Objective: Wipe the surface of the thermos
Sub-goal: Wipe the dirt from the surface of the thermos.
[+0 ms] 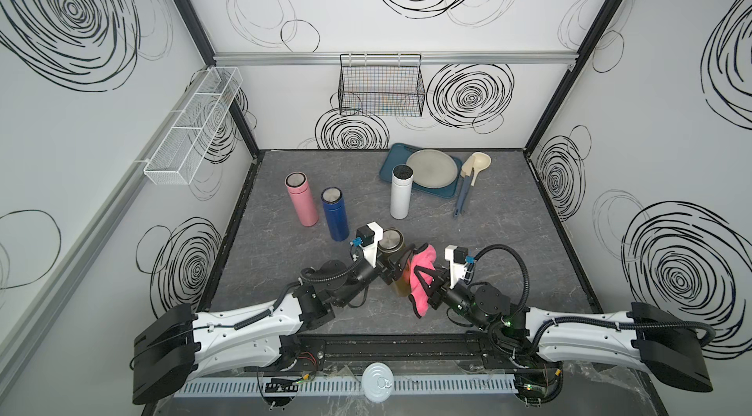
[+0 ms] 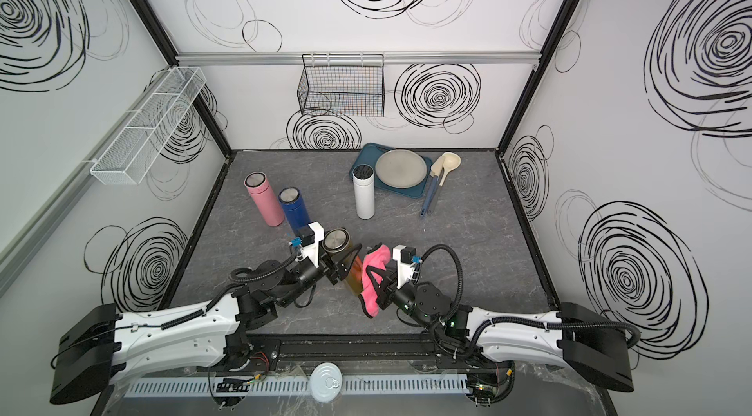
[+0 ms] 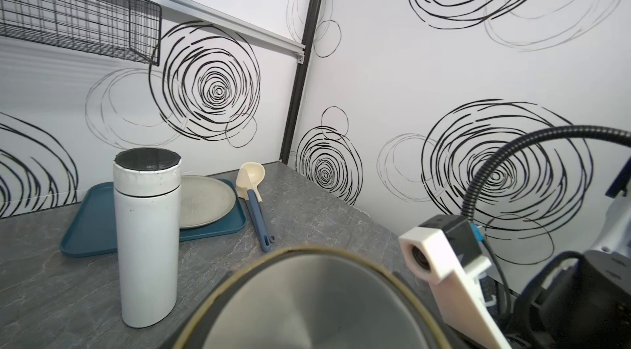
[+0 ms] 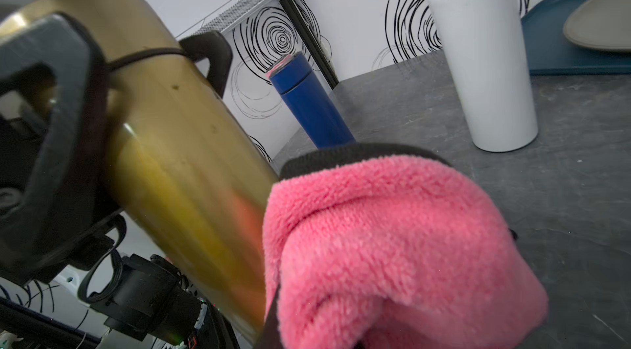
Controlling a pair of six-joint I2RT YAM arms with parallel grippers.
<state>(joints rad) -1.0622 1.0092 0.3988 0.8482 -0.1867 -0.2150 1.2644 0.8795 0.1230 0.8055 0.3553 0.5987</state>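
Main worry: slip of the thermos (image 4: 177,146) inside the left claw (image 1: 395,266), given smooth metal wall, tilted hold and sideways push from the cloth (image 4: 392,245). Second worry: loss of the cloth from the right claw (image 1: 426,280) through drag along the wall. Third: a wide swing into the blue bottle (image 1: 334,214) standing near the left claw. Found thermos at front centre of the worktop (image 1: 508,271), tilted, apparently lifted clear, clamped round its upper body by the left claw, one finger each side. Found right claw pinched tight on the pink cloth, just beside the thermos's lower wall, opposite the left claw; seems touching, cannot confirm.
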